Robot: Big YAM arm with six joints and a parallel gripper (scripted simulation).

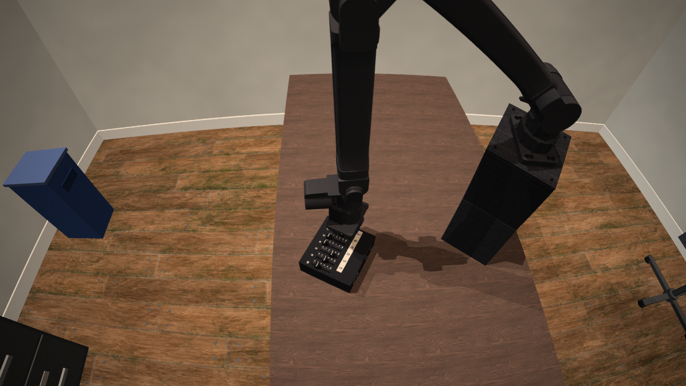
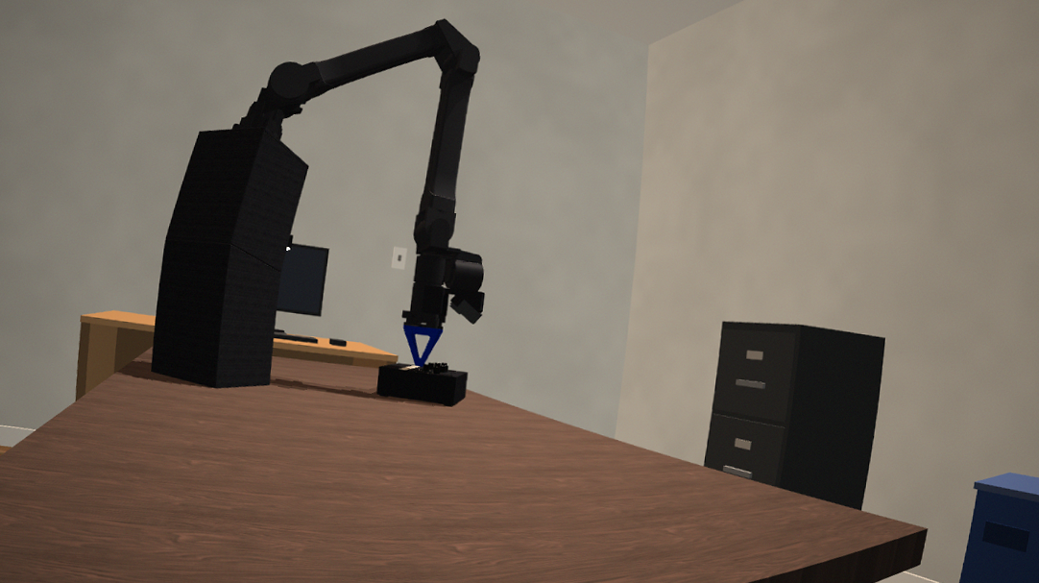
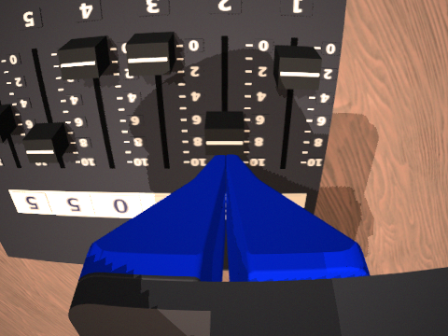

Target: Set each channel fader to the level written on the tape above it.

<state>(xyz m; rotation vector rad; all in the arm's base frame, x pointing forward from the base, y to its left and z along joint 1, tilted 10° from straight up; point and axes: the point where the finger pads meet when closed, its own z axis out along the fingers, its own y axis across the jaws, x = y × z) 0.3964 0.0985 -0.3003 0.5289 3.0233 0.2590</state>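
The fader 1 cap (image 3: 299,67) has its line at about 2. The fader 2 cap (image 3: 224,130) is at about 8, the fader 3 cap (image 3: 149,49) at about 1, the fader 4 cap (image 3: 81,55) at about 1 and the fader 5 cap (image 3: 44,142) near 9. The tape (image 3: 81,203) shows 5, 5, 0; the rest is hidden behind the fingers. My blue gripper (image 3: 226,161) (image 2: 418,361) is shut and empty. Its tips sit against the level-10 side of the fader 2 cap.
The arm's tall black pedestal (image 1: 503,201) (image 2: 225,259) stands on the wooden table (image 1: 407,312) (image 2: 399,493) in front of the desk. On the floor are a blue bin (image 1: 57,192) (image 2: 1008,575) and a filing cabinet (image 2: 792,409).
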